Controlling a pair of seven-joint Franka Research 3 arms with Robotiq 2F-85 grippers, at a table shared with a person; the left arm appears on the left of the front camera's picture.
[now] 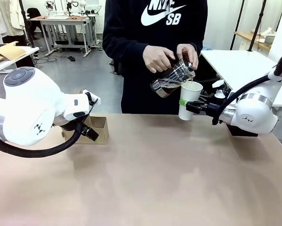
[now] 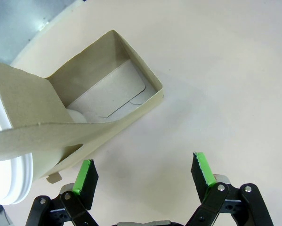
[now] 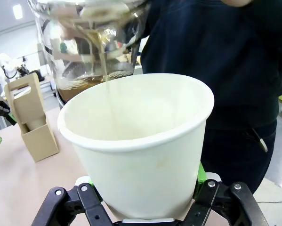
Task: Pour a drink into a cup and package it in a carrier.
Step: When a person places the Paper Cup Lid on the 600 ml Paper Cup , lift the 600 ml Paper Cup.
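White paper cup [image 1: 190, 100] pinched by the right gripper [image 1: 189, 107] at the far edge of the table [image 1: 145, 179], a person's hand [image 1: 158, 59] tilting the glass jug [image 1: 174, 77] over it, brown carrier [image 1: 98, 128] at left | left wrist: left gripper [image 2: 145, 169] spread, empty, just beside the carrier [image 2: 108, 94] (1 compartment open to view) | right wrist: right gripper's pads [image 3: 200, 175] clamp the cup [image 3: 141, 150], drink [image 3: 106, 89] streaming in.

The left arm [image 1: 28, 110] is white with a grey cap and a black cable; the right arm [image 1: 253, 115] carries a silver band. The left gripper [image 2: 143, 172] is black with green pads, and the person [image 1: 155, 52] wears a dark sweatshirt printed NIKE SB in white.
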